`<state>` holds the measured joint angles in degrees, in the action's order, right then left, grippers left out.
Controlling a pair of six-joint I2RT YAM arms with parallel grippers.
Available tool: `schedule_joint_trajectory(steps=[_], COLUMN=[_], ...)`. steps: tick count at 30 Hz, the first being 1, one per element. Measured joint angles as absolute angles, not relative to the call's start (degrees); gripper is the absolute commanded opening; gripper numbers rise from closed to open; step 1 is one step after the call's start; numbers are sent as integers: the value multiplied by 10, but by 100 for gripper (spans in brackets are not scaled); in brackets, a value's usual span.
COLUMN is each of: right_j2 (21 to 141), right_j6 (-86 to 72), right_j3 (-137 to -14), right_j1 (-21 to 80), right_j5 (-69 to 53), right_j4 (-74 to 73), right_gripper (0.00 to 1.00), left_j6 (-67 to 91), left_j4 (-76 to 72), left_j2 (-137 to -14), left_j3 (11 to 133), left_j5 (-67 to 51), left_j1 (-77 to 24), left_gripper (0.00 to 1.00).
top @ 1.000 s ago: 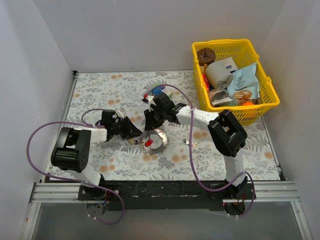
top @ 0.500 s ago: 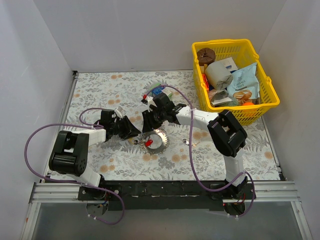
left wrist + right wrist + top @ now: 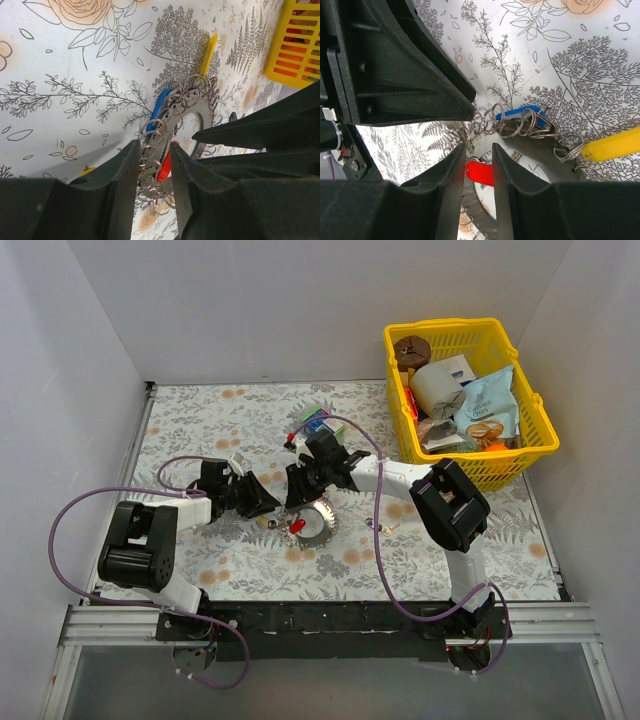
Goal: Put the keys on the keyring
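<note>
**A:** What lies nearest on the flowered table (image 3: 200,420)?

**B:** The keyring (image 3: 315,523), flat on the cloth about mid-table. Its rim is fringed with small wire loops (image 3: 150,127). A red key (image 3: 297,526) lies over its left part. A blue key (image 3: 525,111) and a yellow key (image 3: 612,145) sit at the rim among the loops. Whether any of them is threaded on, I cannot tell.

**A:** And the grippers?

**B:** Both are at the ring's far left edge, close together. The left gripper (image 3: 154,150) points in from the left, its jaws narrow, with the looped rim and the red key in the gap. The right gripper (image 3: 479,150) points down from the far side, its jaws also narrow, with the red key showing between them. Whether either one actually pinches anything, I cannot tell.

**A:** Farther off?

**B:** A blue-green carton (image 3: 318,422) lies just beyond the right gripper. A full yellow basket (image 3: 500,470) stands at the far right.
</note>
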<state>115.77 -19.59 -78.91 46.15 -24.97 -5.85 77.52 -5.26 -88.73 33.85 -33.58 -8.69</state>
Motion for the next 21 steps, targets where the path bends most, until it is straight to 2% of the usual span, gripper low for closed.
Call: schedule_joint_trajectory(steps=[11,16,21], right_j2=[1157,1151,1151], right_j6=[-172,-156,-144], right_j3=[-788,-780,-779], right_j1=[422,389,377], right_j5=[-180,-135,-99], right_j4=[-92,-115,-141], right_gripper=[32,30,23], left_j6=[761,757,763], left_j4=[-13,22,58], left_j2=[-835,-764,-722], left_j3=[338,323,314], left_j5=[-323,-309,-290], left_j1=[-87,-95,-139], left_gripper=[26,9,0])
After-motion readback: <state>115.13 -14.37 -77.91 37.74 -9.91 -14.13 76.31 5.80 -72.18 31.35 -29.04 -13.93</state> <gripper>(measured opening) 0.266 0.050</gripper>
